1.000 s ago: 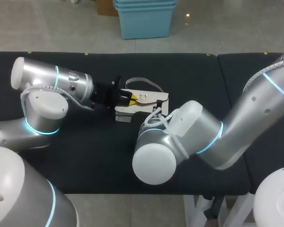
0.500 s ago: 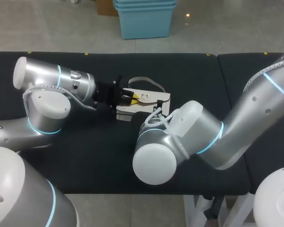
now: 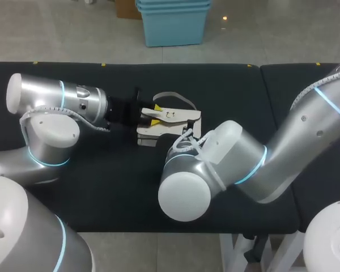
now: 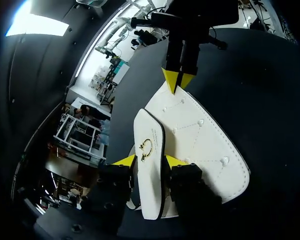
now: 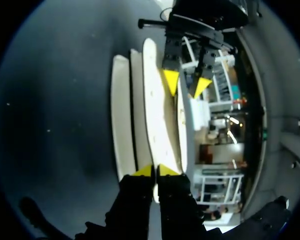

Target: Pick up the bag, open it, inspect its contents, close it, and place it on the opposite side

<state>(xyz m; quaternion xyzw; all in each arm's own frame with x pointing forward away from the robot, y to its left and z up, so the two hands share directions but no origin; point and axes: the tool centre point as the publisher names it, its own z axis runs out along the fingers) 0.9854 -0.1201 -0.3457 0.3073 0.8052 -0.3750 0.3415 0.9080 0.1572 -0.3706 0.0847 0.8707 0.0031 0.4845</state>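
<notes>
A white flap bag [image 3: 175,122] with a metal ring clasp lies on the black table [image 3: 102,181], its strap [image 3: 173,97] looped behind it. My left gripper [image 3: 149,116] is at the bag's left end. In the left wrist view it [image 4: 150,161] is open, its yellow tips either side of the raised flap [image 4: 149,140], above the bag's body [image 4: 205,145]. My right gripper [image 5: 156,171] is shut on the edge of a bag panel [image 5: 160,125] at the opposite end. It shows ahead in the left wrist view [image 4: 176,82]. In the head view its own wrist hides it.
The right arm's elbow [image 3: 187,192] bulks over the table's front middle. A seam [image 3: 261,76] splits off a second black table section on the right. Bare black surface lies left and in front of the bag.
My left gripper's fingers have spread apart around the flap, and the left arm has drawn back slightly to the left. The right arm and the bag have stayed put.
</notes>
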